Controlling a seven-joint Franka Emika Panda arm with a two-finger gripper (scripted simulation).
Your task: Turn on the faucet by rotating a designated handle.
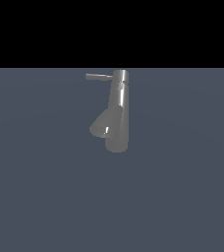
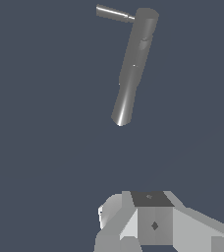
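The faucet (image 1: 119, 115) stands alone on the counter (image 1: 182, 197), its handle (image 1: 98, 77) pointing to the exterior view's left. The gripper (image 2: 153, 224) is well apart from it; whether its jaws are apart I cannot tell.

Glossy grey metal faucet (image 1: 119, 115) and handle (image 1: 98, 77); matt floor (image 1: 45, 197).

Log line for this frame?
phase: approach | gripper: away from faucet, jaw state unclear | handle: untouched

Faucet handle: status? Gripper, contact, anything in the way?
Gripper clear of the faucet, no contact; jaw state not readable. Handle untouched, pointing toward the exterior view's left. Nothing seen between gripper and faucet.
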